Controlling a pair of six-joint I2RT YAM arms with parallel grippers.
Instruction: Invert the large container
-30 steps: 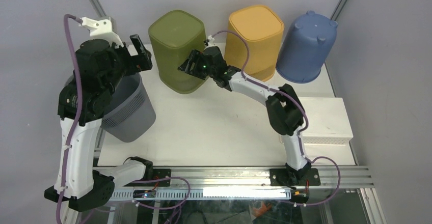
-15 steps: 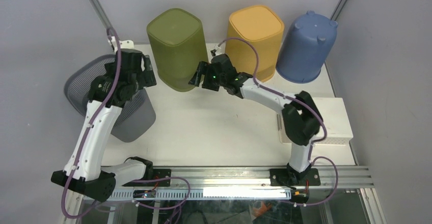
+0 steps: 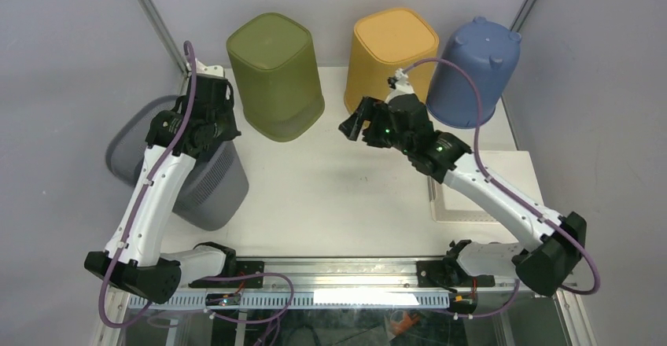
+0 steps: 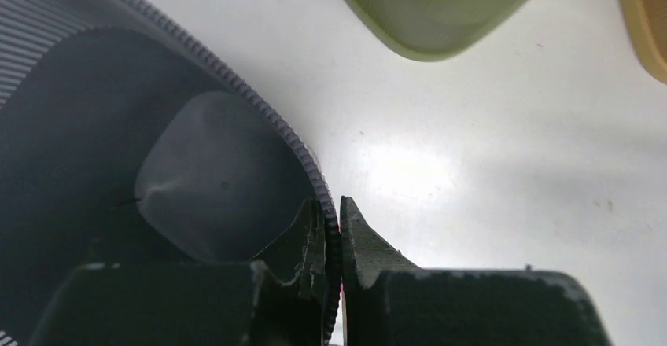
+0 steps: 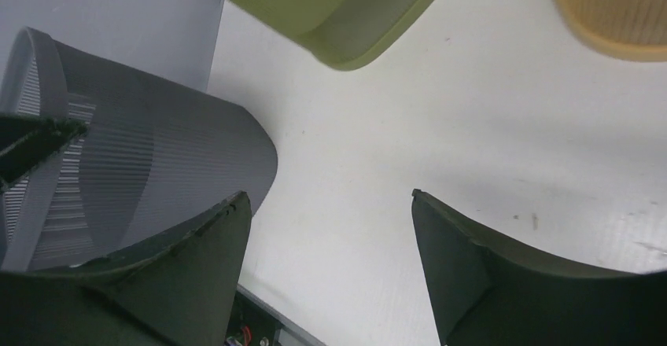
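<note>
Grey container [image 3: 212, 196] sits left of and nearer than the green bin [image 3: 275, 71], at the bench [image 3: 338, 196] edge. It is tilted, mouth up and away from the green bin, base towards open bench; long axis slants. Left end effector [image 4: 330, 212] is pinched nearly closed on its ribbed rim [image 4: 259, 118], one finger inside and one outside, just beside the green bin's near left corner. Right end effector [image 3: 354, 126] hovers to the green bin's right, spread wide, holding nothing. Left arm is nearer. Likely room to tip over is in front of the green bin; its wall is the tight side.
</note>
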